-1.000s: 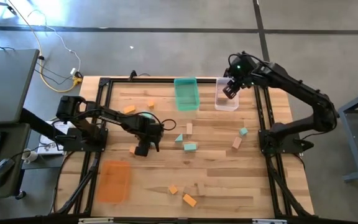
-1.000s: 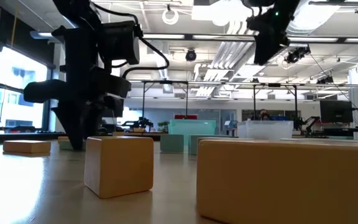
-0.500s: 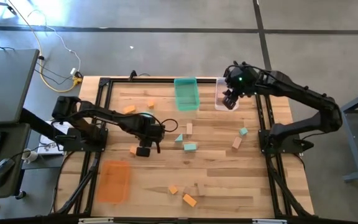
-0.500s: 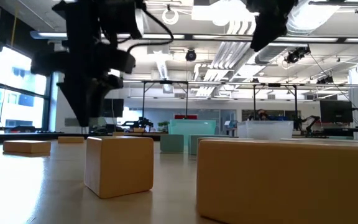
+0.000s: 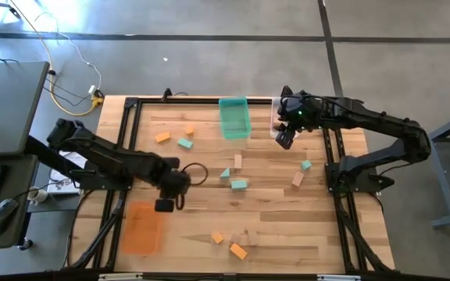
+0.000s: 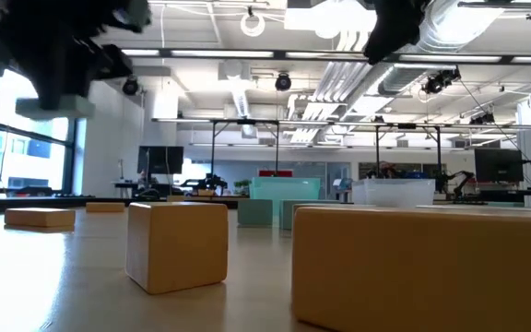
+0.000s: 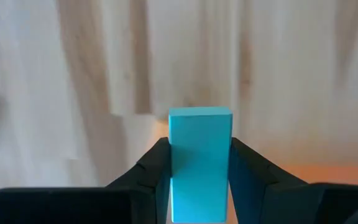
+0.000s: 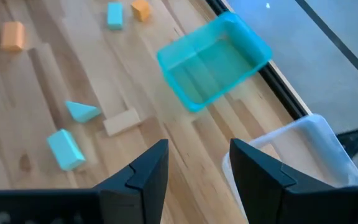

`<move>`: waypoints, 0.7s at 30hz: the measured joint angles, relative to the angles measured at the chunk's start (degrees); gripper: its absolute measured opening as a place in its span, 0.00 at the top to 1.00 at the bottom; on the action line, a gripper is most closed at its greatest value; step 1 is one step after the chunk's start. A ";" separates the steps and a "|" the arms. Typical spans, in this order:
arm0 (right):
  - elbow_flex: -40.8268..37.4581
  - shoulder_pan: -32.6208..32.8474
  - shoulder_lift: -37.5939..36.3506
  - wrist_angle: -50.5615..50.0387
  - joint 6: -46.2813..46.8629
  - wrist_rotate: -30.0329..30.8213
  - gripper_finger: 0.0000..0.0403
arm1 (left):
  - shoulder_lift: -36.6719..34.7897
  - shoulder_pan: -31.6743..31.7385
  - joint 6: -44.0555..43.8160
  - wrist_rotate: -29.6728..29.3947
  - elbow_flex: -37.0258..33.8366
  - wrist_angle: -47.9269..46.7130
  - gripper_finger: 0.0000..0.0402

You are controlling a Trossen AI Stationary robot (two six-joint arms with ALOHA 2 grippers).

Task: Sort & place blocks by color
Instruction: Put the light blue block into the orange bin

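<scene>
Left gripper [image 5: 164, 205], lower left of the high view, just above the translucent orange rectangular bin [image 5: 141, 227]: fingers [image 7: 155, 163] clamped on a small teal wooden block [image 7: 199, 163]. Right gripper [image 5: 285, 139], upper right, at the edge of the clear plastic bin [image 8: 294, 155]: fingers apart, apparently holding nothing. Teal rectangular bin [image 5: 234, 118], top centre. Remaining orange, teal and tan wooden blocks [image 5: 238, 184] scattered across the middle and lower table [image 5: 287, 226].
</scene>
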 joint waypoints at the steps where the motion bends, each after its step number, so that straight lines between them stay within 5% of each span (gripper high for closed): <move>1: 0.00 0.35 -0.02 0.66 0.04 0.02 0.61 | -0.86 -1.41 -2.63 0.10 0.00 -0.60 0.76; 11: 0.00 3.69 0.00 2.72 3.81 -1.51 0.61 | -3.26 -17.04 -27.87 1.13 -0.03 -2.84 0.76; 21: -0.44 12.42 1.18 3.28 11.01 -3.43 0.61 | -3.31 -27.00 -42.69 0.93 -1.04 -1.74 0.76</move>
